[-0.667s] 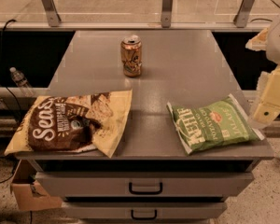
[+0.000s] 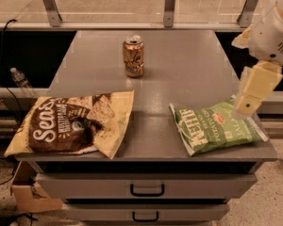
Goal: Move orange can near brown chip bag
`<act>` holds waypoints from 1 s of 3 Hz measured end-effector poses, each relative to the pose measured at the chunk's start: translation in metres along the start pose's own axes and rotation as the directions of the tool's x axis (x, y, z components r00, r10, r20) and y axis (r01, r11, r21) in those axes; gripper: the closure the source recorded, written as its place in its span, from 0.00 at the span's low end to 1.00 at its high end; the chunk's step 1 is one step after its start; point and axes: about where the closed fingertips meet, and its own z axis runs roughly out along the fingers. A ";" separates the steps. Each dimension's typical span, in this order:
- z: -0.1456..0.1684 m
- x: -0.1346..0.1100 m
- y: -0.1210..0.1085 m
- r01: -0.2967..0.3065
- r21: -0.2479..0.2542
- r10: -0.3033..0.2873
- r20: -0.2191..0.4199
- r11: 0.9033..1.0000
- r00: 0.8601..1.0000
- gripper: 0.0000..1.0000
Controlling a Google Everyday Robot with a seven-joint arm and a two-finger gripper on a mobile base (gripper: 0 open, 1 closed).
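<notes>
The orange can (image 2: 133, 56) stands upright on the grey cabinet top (image 2: 188, 60), towards the back and left of centre. The brown chip bag (image 2: 73, 125) lies flat at the front left corner, partly over the left edge, a short gap in front of the can. My gripper (image 2: 245, 105) hangs from the white arm (image 2: 273, 32) at the right edge of the cabinet, above the right end of the green chip bag (image 2: 214, 128). It is far to the right of the can and holds nothing that I can see.
The green chip bag lies at the front right. Metal rail posts (image 2: 169, 6) run along the back edge. Two drawers with handles (image 2: 147, 190) face the front. A plastic bottle (image 2: 20, 78) and a cardboard box (image 2: 30, 192) sit at the left, below the top.
My arm and gripper have moved a little to the left, over the right end of the green bag. The can and both bags have not moved.
</notes>
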 end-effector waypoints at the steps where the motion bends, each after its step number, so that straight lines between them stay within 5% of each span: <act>1: 0.033 -0.031 -0.026 -0.011 -0.014 0.012 0.082 1.000 0.997 0.00; 3: 0.080 -0.092 -0.076 -0.036 0.002 0.035 0.214 0.999 0.976 0.00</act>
